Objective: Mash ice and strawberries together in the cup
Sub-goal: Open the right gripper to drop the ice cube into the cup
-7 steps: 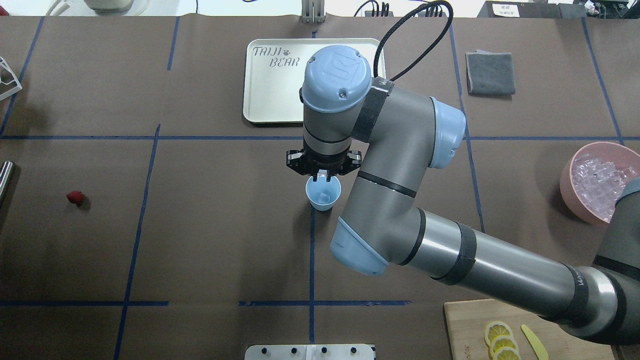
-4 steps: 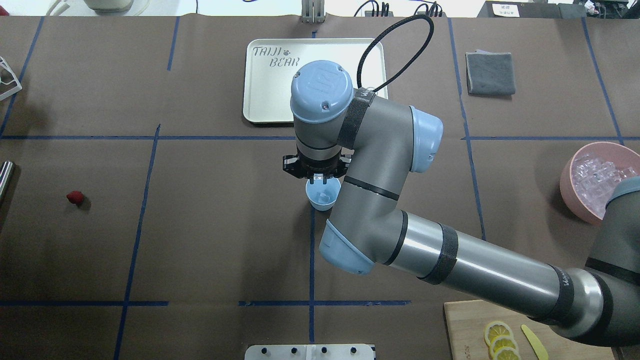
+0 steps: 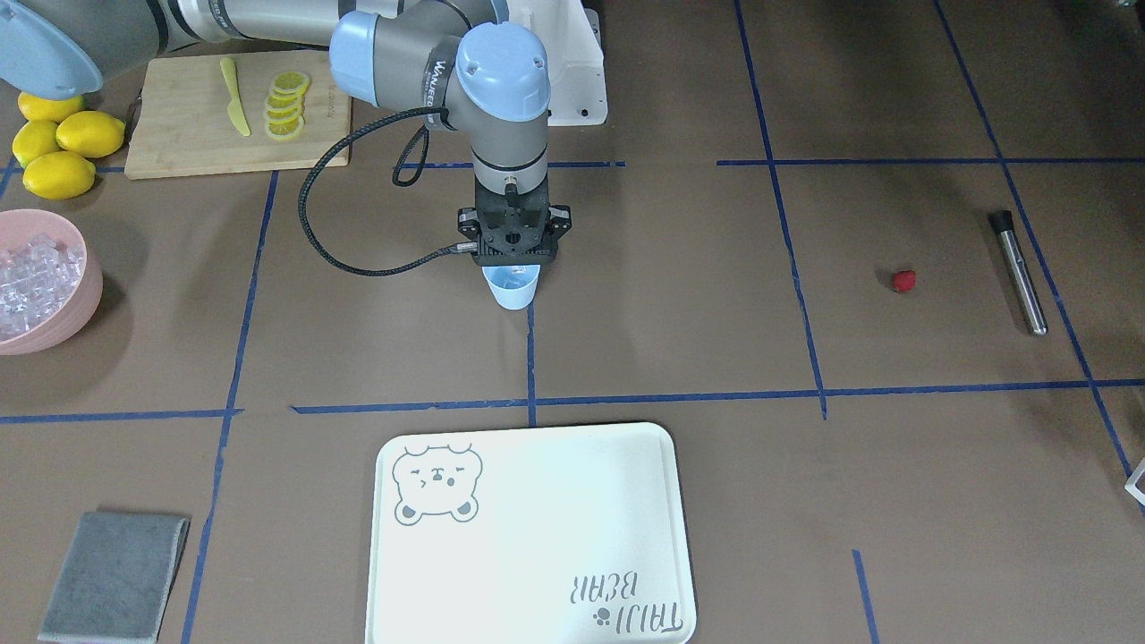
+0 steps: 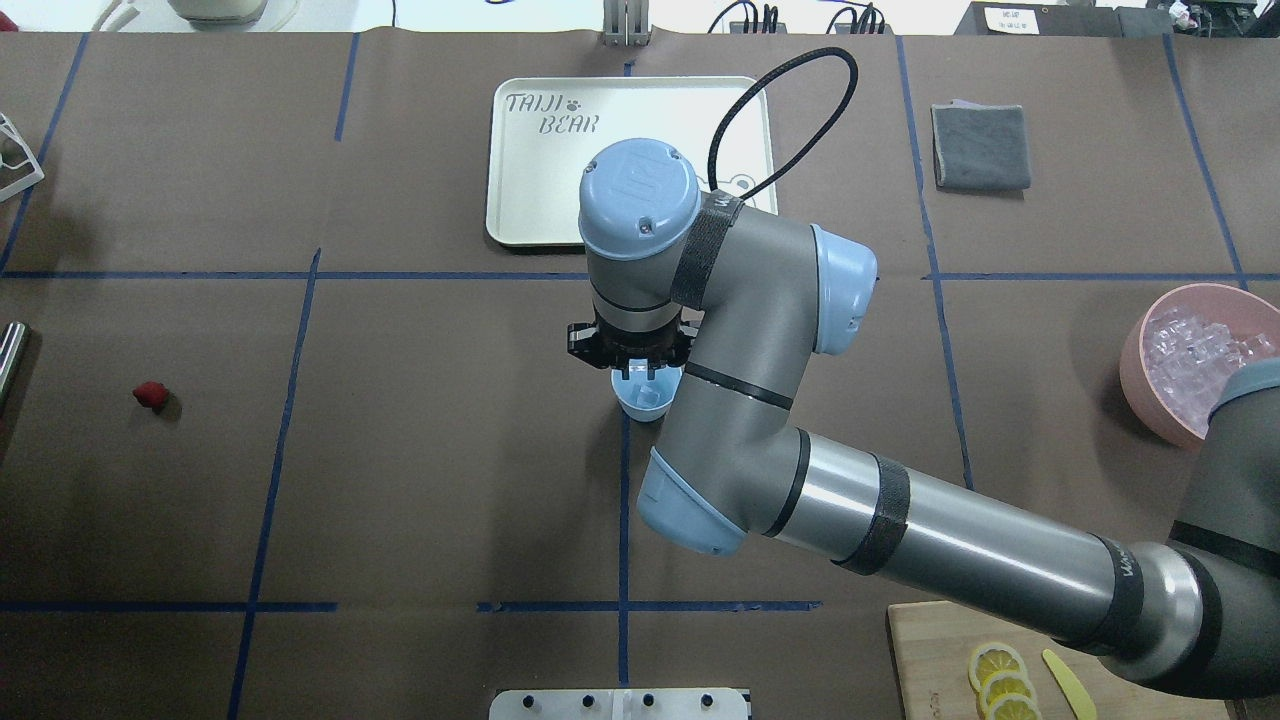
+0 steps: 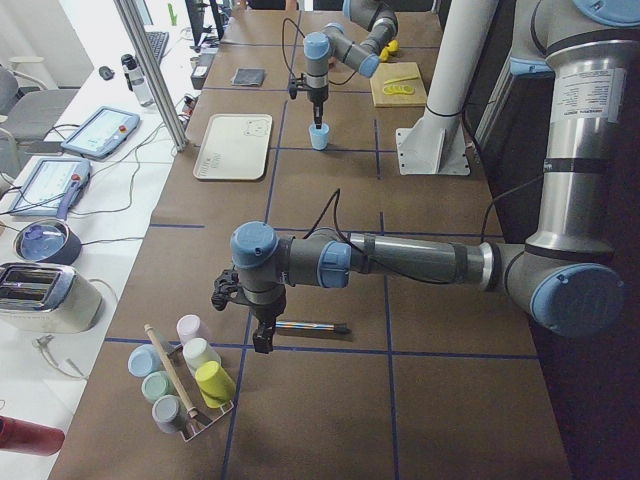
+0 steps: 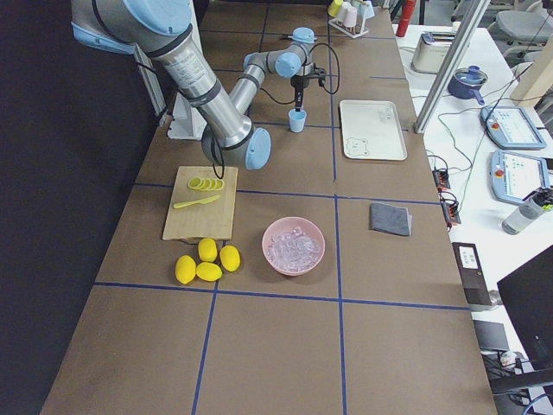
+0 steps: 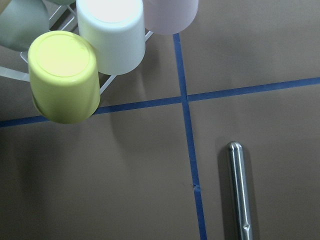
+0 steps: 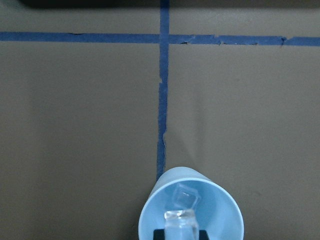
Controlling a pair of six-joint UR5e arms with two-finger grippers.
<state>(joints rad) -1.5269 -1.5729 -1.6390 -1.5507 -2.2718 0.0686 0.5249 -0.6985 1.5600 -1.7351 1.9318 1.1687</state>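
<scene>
The cup (image 8: 220, 216) stands on the counter on a blue tape line, and one ice cube (image 8: 186, 195) already lies in its bottom. Just above that cube, inside the cup's mouth, a second cube (image 8: 179, 220) is pinched between the fingers of the right gripper (image 4: 638, 370). A second ago these fingers hung at the cup's far rim, on the tray side. The wrist has since slid back over the cup and come down, so the held cube now sits over the opening and not over the rim. That suggests a release is close, and a drop from here should land inside the cup. The ice loading looks only partly done. The strawberry (image 4: 150, 395) lies untouched, well away from the cup on the robot's left, so mashing cannot begin yet. The pink bowl (image 4: 1132, 365) of ice sits well away from the cup on the other side. Far beyond the strawberry, the left gripper (image 5: 260, 345) hovers over a steel muddler (image 7: 240, 195); whether its fingers are spread or pressed together cannot be told.
</scene>
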